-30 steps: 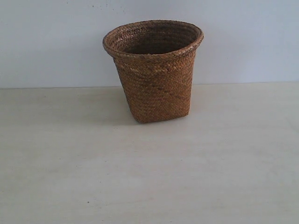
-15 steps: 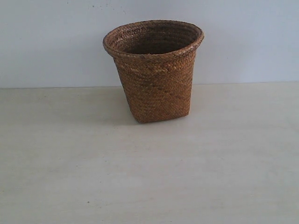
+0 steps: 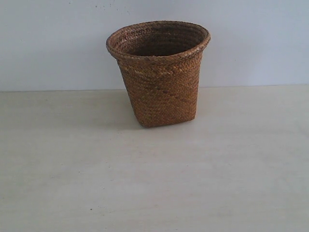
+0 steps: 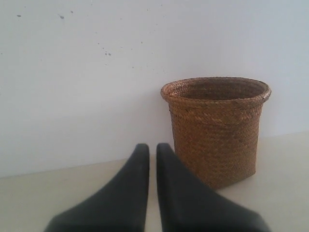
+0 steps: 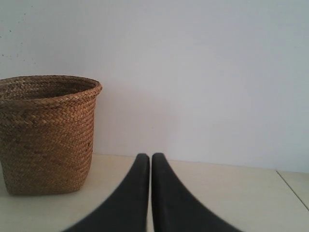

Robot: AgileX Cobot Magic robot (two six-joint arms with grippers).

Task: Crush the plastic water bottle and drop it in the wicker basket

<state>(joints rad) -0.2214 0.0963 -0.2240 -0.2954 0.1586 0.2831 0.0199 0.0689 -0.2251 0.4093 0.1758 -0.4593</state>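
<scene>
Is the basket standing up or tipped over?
Upright. The wicker basket rests on its base on the table, with its round rim on top.

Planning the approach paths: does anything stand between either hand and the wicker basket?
Nothing visible does. Only open table lies between the left hand and the wicker basket, and likewise for the right hand. The water bottle shows in no view.
</scene>
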